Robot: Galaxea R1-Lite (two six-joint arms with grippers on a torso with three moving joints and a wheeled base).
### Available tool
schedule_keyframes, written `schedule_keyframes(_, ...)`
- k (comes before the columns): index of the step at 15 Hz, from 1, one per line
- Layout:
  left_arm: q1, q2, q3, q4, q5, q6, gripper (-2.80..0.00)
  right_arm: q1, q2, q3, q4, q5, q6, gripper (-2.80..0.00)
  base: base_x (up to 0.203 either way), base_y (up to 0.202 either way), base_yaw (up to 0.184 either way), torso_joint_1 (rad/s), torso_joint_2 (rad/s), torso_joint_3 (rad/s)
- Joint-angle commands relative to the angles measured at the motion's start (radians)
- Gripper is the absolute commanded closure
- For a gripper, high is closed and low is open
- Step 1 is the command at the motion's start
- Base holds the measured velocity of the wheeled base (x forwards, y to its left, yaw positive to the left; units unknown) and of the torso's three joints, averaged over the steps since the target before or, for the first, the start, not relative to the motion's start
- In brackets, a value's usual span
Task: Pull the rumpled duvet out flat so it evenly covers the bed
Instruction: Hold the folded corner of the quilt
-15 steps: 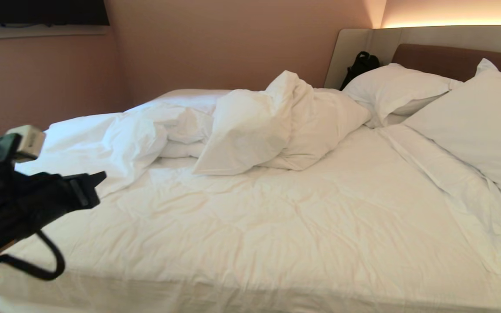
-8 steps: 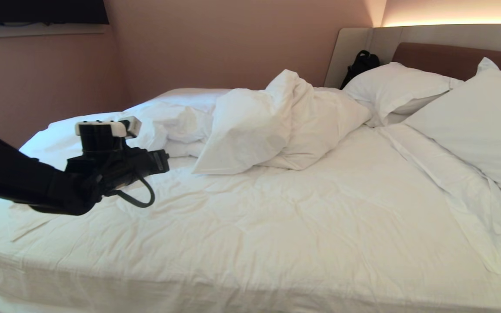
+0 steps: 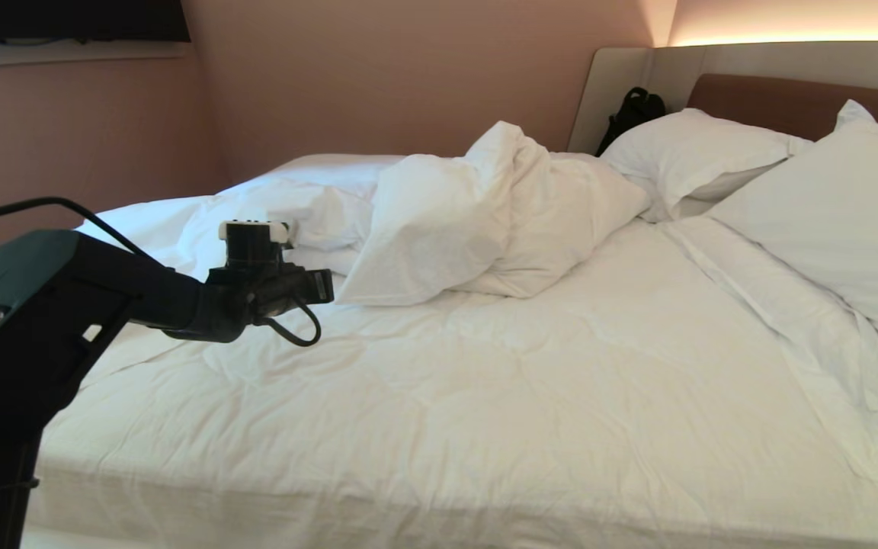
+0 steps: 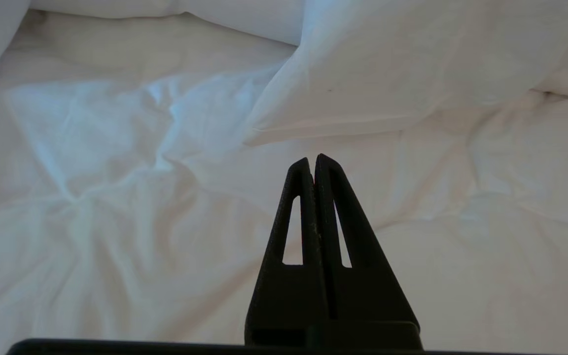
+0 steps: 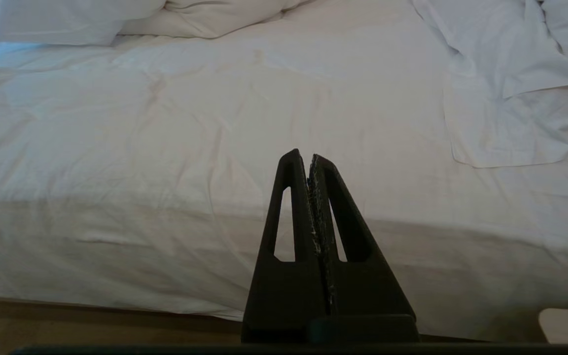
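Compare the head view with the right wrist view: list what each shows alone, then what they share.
Head view only: the left pincer out over the bed, the heaped fold of the duvet, two pillows, the headboard, a black bag.
Right wrist view only: the right pincer, shut, and the floor.
Both: the flat, bare sheet.

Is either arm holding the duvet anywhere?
No. Both grippers, left and right, are shut on nothing; the left hovers above the sheet.
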Motion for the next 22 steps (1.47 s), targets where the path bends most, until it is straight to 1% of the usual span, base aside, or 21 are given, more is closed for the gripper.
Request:
schedule_keyframes(1,-0.001,0.072,-0.043,0.0,0.004,0.02,0.0,0.0,0.001,0.0,0.0,0.0,0.0,0.0,0.0,0.0,0.0,0.0,0.0,0.0)
schedule_keyframes(3,-0.001,0.103,-0.074,0.006,0.012,0.04,0.0,0.0,0.001,0.0,0.0,0.0,0.0,0.0,0.0,0.0,0.0,0.0,0.0,0.0)
schedule_keyframes(5,-0.002,0.145,-0.11,0.008,0.044,0.071,0.0,0.0,0.001,0.0,0.0,0.0,0.0,0.0,0.0,0.0,0.0,0.0,0.0,0.0)
schedule_keyframes(6,-0.002,0.165,-0.125,0.006,0.053,0.096,0.0,0.0,0.001,0.0,0.0,0.0,0.0,0.0,0.0,0.0,0.0,0.0,0.0,0.0)
schedule_keyframes(7,-0.002,0.168,-0.129,0.004,0.055,0.103,0.0,0.0,0.001,0.0,0.0,0.0,0.0,0.0,0.0,0.0,0.0,0.0,0.0,0.0)
schedule_keyframes(8,-0.002,0.195,-0.159,0.004,0.056,0.119,-2.8,0.0,0.001,0.0,0.0,0.0,0.0,0.0,0.0,0.0,0.0,0.0,0.0,0.0)
schedule_keyframes(11,-0.004,0.26,-0.242,-0.008,0.056,0.132,-2.8,0.0,0.001,0.0,0.0,0.0,0.0,0.0,0.0,0.0,0.0,0.0,0.0,0.0)
schedule_keyframes(14,-0.012,0.309,-0.29,-0.044,0.06,0.151,-2.8,0.0,0.001,0.0,0.0,0.0,0.0,0.0,0.0,0.0,0.0,0.0,0.0,0.0)
schedule_keyframes(15,-0.016,0.329,-0.306,-0.056,0.078,0.164,-2.8,0.0,0.001,0.0,0.0,0.0,0.0,0.0,0.0,0.0,0.0,0.0,0.0,0.0)
schedule_keyframes(17,-0.028,0.373,-0.327,-0.129,0.163,0.193,-2.8,0.0,0.001,0.0,0.0,0.0,0.0,0.0,0.0,0.0,0.0,0.0,0.0,0.0)
schedule_keyframes(20,-0.052,0.39,-0.327,-0.146,0.178,0.2,-2.8,0.0,0.001,0.0,0.0,0.0,0.0,0.0,0.0,0.0,0.0,0.0,0.0,0.0)
schedule_keyframes(22,-0.072,0.407,-0.349,-0.146,0.197,0.2,-2.8,0.0,0.001,0.0,0.0,0.0,0.0,0.0,0.0,0.0,0.0,0.0,0.0,0.0)
